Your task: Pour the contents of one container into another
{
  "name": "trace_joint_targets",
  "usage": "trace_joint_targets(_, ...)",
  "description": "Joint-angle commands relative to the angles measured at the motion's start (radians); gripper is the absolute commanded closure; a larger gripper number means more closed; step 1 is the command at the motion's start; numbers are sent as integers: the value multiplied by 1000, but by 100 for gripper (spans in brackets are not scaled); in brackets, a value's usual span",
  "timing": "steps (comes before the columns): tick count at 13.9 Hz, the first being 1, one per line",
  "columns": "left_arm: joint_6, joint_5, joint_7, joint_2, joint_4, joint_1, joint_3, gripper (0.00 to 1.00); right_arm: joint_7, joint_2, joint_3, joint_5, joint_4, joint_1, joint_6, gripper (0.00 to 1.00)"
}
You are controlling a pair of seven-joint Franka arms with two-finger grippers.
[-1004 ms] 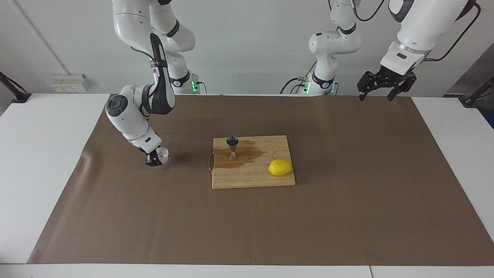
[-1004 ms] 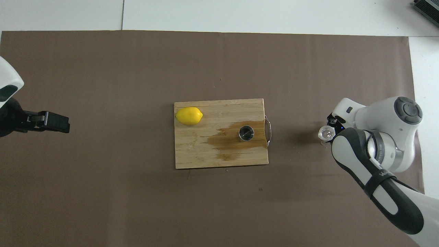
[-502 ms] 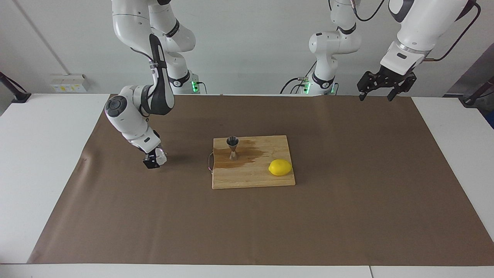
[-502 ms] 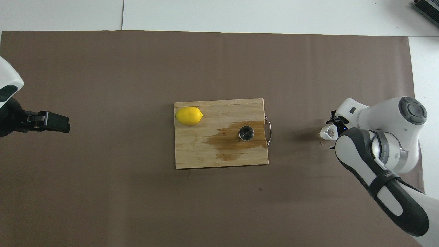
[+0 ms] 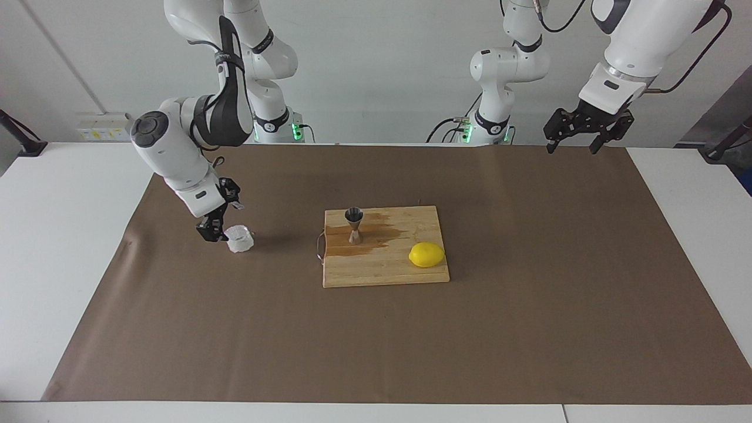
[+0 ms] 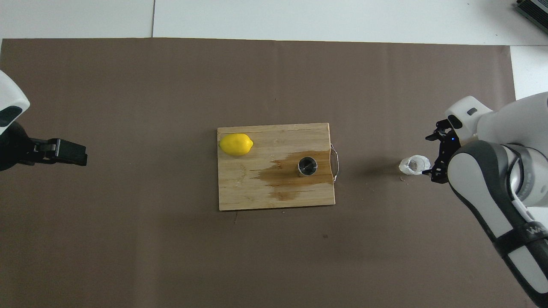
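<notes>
The right gripper hangs low over the brown mat at the right arm's end of the counter, its fingers spread apart and holding nothing. The lower fingertip ends just beside the rim of the glass cup; whether it touches the glass cannot be told. The cup stands upright on the mat by itself, mouth up, just clear of the span between the fingers and on their side toward the cutting board.

The board lies at the middle of the mat, well apart from the cup, with a metal handle on the edge that faces the cup. The steel jigger stands upright on the board at that handle end, in a dark wet stain that spreads across the wood. A lemon lies on the board toward the left arm's end, apart from the jigger.

The left gripper waits raised over the mat's edge at the left arm's end, fingers apart and empty.

Light lettering on the right arm's forearm strap is cut off and cannot be read whole.
</notes>
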Motion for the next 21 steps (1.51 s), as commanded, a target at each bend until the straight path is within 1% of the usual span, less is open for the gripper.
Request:
trace_joint_targets(1,-2,-1,-5,-26,-23,2,2,0,219,40,6,-1,126,-2,-31,0)
trace_joint_targets(4,-4,-1,-5,-26,-23,2,2,0,477,-6,10,-9,137,1,-31,0)
trace_joint_targets(7,-2,-1,-5,-26,-23,2,2,0,814,-61,12,-39,140,1,-47,0)
trace_joint_targets(9,-2,-1,-5,-26,-23,2,1,0,1081,-79,12,-47,174,2,-97,0)
trace_joint_targets(12,-2,-1,-5,-26,-23,2,1,0,1385,-83,12,-52,273,-1,-241,0)
trace_joint_targets(13,-2,-1,-3,-26,-23,2,1,0,1445,-83,9,-56,297,-1,-278,0)
trace_joint_targets(14,-2,1,-5,-26,-23,2,1,0,1468,-83,10,-88,330,-1,-315,0)
trace_joint_targets(15,-2,-1,-5,-26,-23,2,2,0,1471,-77,10,-120,379,-2,-362,0)
trace_joint_targets(16,-2,-1,-3,-26,-23,2,1,0,1472,-70,10,-125,425,-1,-417,0)
trace_joint_targets(17,-2,-1,-3,-26,-23,2,2,0,1472,-69,10,-125,447,-1,-442,0)
trace_joint_targets(20,-2,-1,-5,-26,-23,2,2,0,1484,-105,18,-125,424,8,-482,0)
trace_joint_targets(21,-2,-1,-5,-26,-23,2,2,0,1484,-109,18,-125,414,19,-479,0)
